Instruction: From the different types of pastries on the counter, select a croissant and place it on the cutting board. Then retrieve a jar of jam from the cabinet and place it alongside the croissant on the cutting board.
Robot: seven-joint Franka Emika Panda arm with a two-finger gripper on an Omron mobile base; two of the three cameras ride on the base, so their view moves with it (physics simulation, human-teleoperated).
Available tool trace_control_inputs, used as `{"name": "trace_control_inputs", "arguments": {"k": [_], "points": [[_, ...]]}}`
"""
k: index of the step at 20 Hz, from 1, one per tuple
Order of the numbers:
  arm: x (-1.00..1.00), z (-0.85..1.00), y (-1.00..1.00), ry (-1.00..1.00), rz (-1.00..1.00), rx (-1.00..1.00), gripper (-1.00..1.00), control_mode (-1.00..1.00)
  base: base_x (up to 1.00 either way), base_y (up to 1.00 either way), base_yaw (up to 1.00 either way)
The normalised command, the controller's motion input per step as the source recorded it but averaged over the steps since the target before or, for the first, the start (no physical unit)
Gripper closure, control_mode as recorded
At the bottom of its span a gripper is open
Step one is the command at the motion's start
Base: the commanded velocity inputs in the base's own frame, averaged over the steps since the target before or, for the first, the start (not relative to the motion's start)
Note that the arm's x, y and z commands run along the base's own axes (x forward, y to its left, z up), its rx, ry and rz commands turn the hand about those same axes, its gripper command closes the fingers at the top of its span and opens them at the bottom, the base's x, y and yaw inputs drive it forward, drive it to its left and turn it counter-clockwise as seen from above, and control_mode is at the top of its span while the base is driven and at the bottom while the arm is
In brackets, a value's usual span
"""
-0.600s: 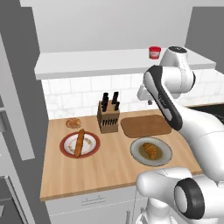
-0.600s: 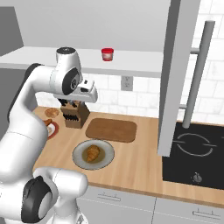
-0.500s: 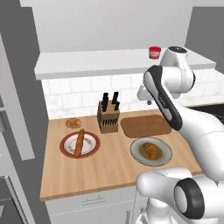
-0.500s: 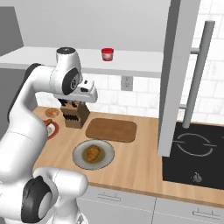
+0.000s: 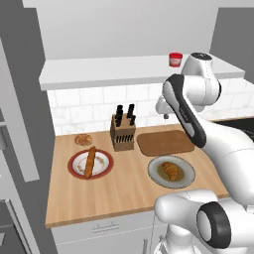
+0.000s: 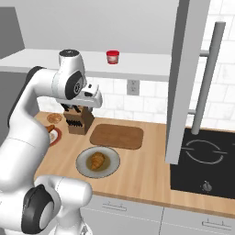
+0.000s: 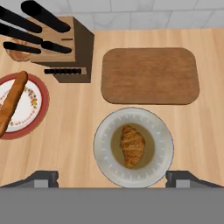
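Note:
The croissant (image 7: 132,145) lies on a round grey plate (image 7: 103,164) on the counter (image 7: 78,144), straight below my gripper (image 7: 113,179). The gripper hangs high above it, open, with nothing between its fingertips (image 7: 41,178). From the base cameras the croissant (image 5: 170,170) (image 6: 97,160) sits in front of the bare cutting board (image 5: 165,142) (image 6: 116,136) (image 7: 150,75). The baguette (image 7: 11,107) (image 5: 90,161) rests on a red-rimmed plate, and the bun (image 5: 83,140) (image 7: 17,52) lies behind it. The red jar of jam (image 5: 174,59) (image 6: 112,57) stands on the cabinet ledge (image 5: 109,69) (image 6: 147,69).
A knife block (image 5: 123,131) (image 6: 79,121) (image 7: 65,52) with dark handles stands left of the cutting board. A light grey tall panel (image 6: 183,82) and a black hob (image 6: 204,160) lie to the right. A tiled wall backs the counter.

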Motion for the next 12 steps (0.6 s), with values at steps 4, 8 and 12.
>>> {"name": "trace_control_inputs", "arguments": {"k": [4, 8, 12], "points": [[0.0, 0.29, -0.14, -0.08, 0.0, 0.0, -1.0, -1.0, 0.0, 0.0, 0.0], [0.0, 0.96, -0.42, -0.14, 0.0, 0.0, -1.0, -1.0, 0.0, 0.0, 0.0], [0.1, 0.95, -0.29, -0.07, 0.0, 0.0, -1.0, -1.0, 0.0, 0.0, 0.0]]}}
